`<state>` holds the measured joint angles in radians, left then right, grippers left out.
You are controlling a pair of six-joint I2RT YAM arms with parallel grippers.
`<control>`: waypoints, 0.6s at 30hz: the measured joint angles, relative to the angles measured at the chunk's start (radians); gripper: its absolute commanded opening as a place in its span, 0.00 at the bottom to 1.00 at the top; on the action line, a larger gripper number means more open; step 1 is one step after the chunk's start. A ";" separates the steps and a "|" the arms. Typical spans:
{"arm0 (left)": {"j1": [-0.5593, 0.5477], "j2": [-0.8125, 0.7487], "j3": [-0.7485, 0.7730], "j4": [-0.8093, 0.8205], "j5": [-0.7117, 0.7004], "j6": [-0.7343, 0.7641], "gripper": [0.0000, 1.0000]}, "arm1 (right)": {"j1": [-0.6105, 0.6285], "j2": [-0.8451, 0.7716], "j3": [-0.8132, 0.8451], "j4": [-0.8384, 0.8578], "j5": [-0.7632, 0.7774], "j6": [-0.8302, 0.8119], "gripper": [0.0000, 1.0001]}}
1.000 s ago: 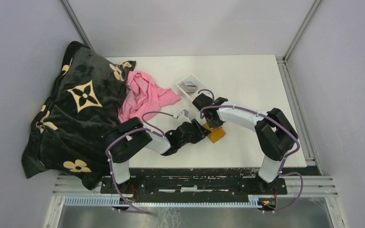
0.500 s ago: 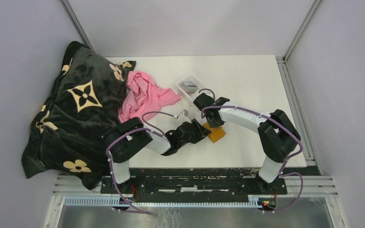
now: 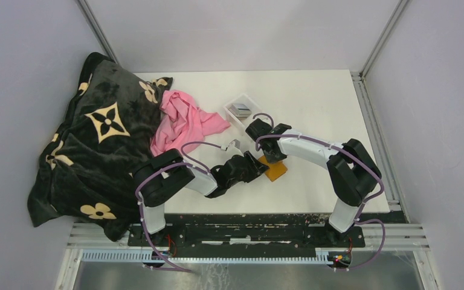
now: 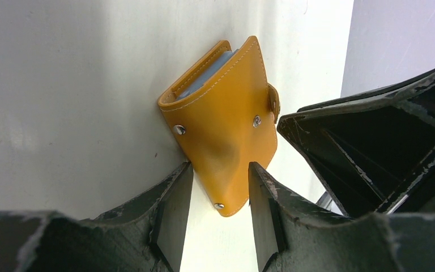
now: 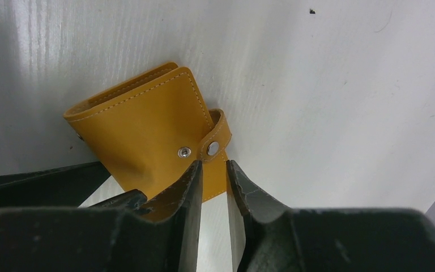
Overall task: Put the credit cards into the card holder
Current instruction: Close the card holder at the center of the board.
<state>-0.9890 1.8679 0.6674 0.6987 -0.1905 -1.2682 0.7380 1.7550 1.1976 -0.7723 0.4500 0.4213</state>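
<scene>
Far left, out of the job: black flowered blanket [image 3: 90, 139] and pink cloth [image 3: 181, 121]. Behind the arms, credit cards [image 3: 240, 109] stacked in a clear tray [image 3: 252, 101], none loaded yet. Left pincer [image 4: 218, 167] clamped, seemingly, on the near corner of the card holder [image 4: 226, 107], leather dimpled between the fingers. Holder closed, lying on the white counter [image 3: 314, 96] between the two arms. Right pincer [image 5: 213, 165] narrowly apart, tips just short of the unsnapped strap [image 5: 217, 136]. Step in hand, probably: opening the holder. Pin the holder firmly with the left. Slide one right tip under the strap's free end, nip, then fold it clear and open the holder. Pull gently, or risk dragging the whole holder.
</scene>
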 measured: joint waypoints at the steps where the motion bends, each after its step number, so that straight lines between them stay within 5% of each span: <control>1: 0.000 0.000 0.000 0.000 0.000 0.000 0.51 | 0.000 0.002 0.000 0.000 -0.001 0.000 0.29; 18: 0.000 0.009 0.004 0.010 0.007 -0.018 0.51 | 0.006 0.035 0.006 0.004 -0.007 -0.003 0.31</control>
<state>-0.9890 1.8771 0.6712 0.7090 -0.1837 -1.2858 0.7444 1.7901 1.2037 -0.7681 0.4431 0.4179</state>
